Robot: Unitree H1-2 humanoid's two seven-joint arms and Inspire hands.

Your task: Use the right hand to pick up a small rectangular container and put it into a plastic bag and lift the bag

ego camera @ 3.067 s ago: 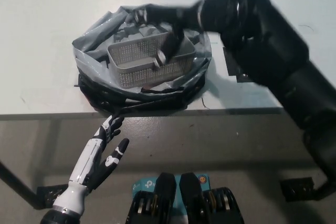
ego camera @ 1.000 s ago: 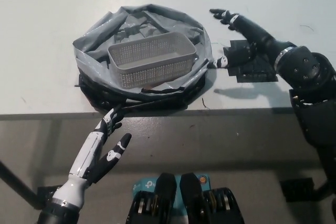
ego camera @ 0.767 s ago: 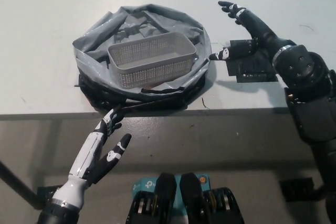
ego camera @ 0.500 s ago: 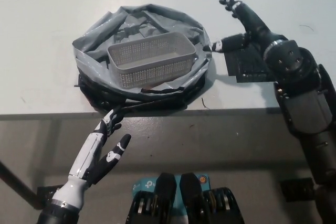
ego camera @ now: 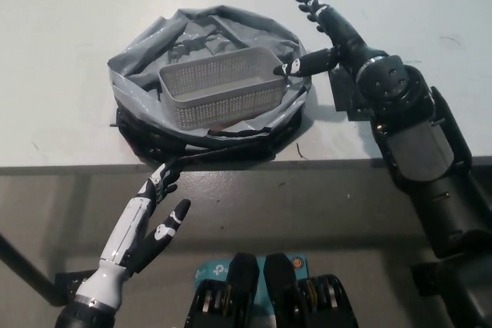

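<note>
A small grey mesh rectangular container (ego camera: 220, 86) sits inside the crumpled grey plastic bag (ego camera: 138, 59), which lies open on the white table (ego camera: 61, 13). My black right hand (ego camera: 323, 36) hovers open just right of the bag's rim, fingers spread, one fingertip close to the container's right end. It holds nothing. My white left hand (ego camera: 146, 224) rests open below the table's front edge at lower left.
A dark flat patch (ego camera: 350, 101) lies on the table under my right forearm. The table's front edge (ego camera: 77, 167) runs across the middle of the view, with grey floor below it. The bag's black handles (ego camera: 192, 147) hang near that edge.
Three seconds ago my right hand was over the container in the bag. It let go, swung out right over the table, and has now come back left toward the bag's right rim.
</note>
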